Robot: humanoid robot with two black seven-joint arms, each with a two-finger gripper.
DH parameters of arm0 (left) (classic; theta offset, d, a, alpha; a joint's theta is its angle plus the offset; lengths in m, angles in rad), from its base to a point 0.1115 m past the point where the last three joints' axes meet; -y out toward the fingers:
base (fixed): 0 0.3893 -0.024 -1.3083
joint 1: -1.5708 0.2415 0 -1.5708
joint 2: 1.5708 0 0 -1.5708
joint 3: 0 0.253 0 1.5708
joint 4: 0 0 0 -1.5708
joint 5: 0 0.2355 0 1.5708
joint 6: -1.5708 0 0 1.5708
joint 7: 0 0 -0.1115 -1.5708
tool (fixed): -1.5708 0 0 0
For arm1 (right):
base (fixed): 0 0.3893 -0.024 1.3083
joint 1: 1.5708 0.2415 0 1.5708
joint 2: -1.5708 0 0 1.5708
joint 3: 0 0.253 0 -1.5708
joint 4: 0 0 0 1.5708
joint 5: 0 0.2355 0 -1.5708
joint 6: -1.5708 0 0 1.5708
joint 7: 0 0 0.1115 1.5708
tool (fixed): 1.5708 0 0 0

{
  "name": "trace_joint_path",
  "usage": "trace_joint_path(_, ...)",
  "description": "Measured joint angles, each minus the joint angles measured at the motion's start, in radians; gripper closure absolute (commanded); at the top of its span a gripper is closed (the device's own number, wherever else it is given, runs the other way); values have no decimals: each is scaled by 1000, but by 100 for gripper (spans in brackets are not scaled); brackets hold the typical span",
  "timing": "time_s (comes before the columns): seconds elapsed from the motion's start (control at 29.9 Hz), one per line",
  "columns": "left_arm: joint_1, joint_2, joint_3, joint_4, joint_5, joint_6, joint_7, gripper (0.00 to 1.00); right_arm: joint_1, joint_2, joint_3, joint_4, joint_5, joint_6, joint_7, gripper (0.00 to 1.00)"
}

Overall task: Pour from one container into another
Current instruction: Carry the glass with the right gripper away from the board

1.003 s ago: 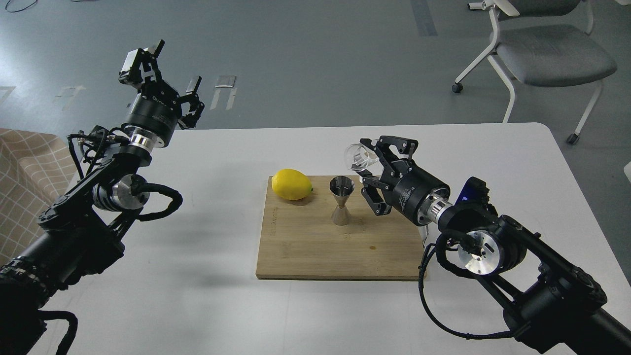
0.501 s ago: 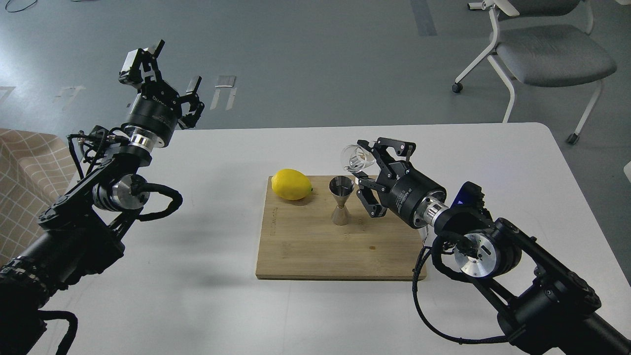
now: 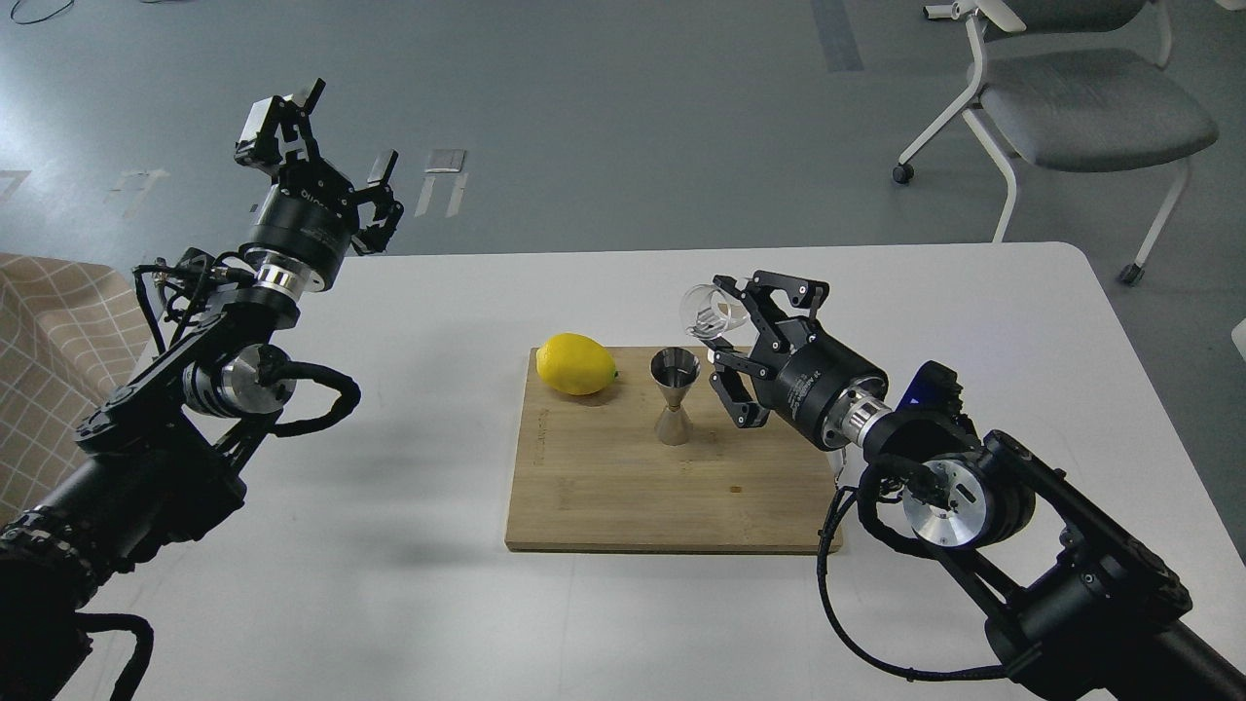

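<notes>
The clear glass cup (image 3: pixel 708 311) is held tipped on its side, mouth toward the left, above and just right of the steel jigger (image 3: pixel 675 395). My right gripper (image 3: pixel 730 326) is shut on the cup. The jigger stands upright on the wooden board (image 3: pixel 623 487), its open top below the cup's rim. My left gripper (image 3: pixel 341 146) is raised at the far left beyond the table's back edge, open and holding nothing.
A yellow lemon (image 3: pixel 576 364) lies on the board's back left corner, left of the jigger. The white table (image 3: pixel 409 604) spreads around the board. A grey office chair (image 3: pixel 1081 107) stands on the floor behind the table's right end.
My right gripper dipped left and down with the cup half a second ago, then drew back slightly right and up. The left arm has not moved.
</notes>
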Motion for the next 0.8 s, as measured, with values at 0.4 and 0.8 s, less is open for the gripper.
trace_joint_path(0.4, 0, -2, 2, 0, 0, 0, 0, 2, -32, 18, 89, 1, 117, 3, 0, 53)
trace_joint_path(0.8, 0, -5, 3, 0, 0, 0, 0, 2, -100, 82, 206, 2, 233, 14, -1, 51)
